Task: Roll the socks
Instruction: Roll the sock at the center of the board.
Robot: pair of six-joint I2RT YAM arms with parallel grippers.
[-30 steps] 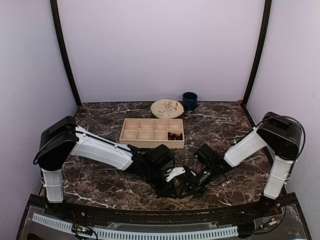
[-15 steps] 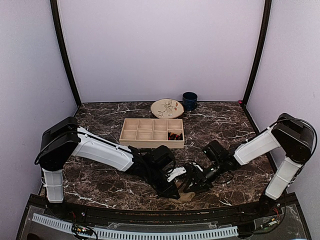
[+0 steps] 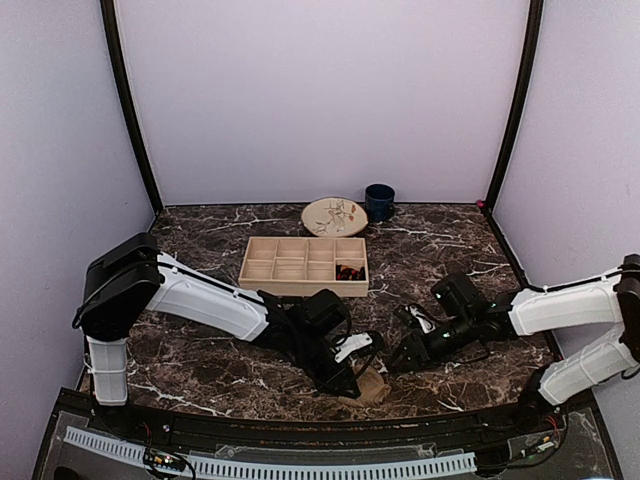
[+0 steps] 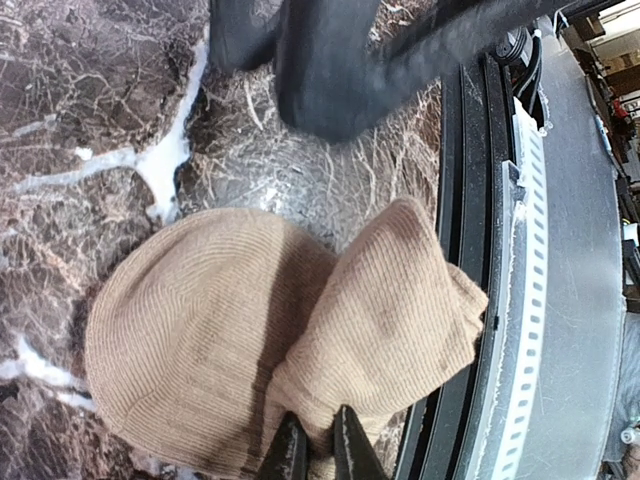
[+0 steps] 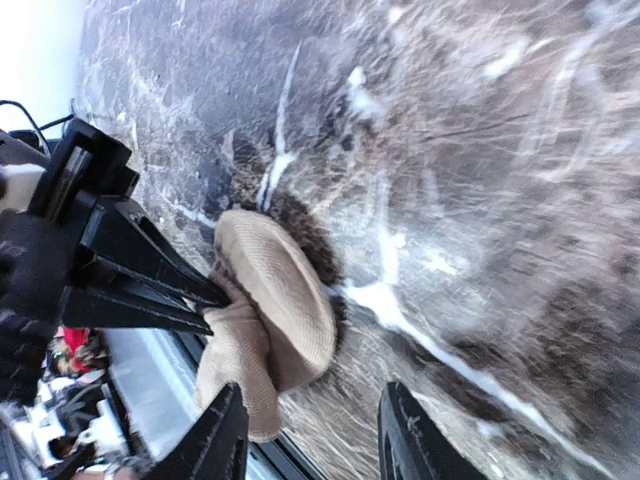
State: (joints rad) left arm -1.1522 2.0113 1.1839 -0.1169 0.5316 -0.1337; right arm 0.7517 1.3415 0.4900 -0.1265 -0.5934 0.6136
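While the left gripper [image 4: 315, 445] pinches the tan sock [image 4: 230, 320], bunched at the near edge of the worktop [image 4: 90, 90], and the right gripper [image 5: 312, 435] hangs spread and empty nearby, a firm pinch should stop the roll springing open.

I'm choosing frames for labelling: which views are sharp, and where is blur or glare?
Top external: sharp, evenly lit. Left wrist: tan sock crisp, black shape at the top out of focus. Right wrist: marble table motion-smeared, top-left corner washed out white.
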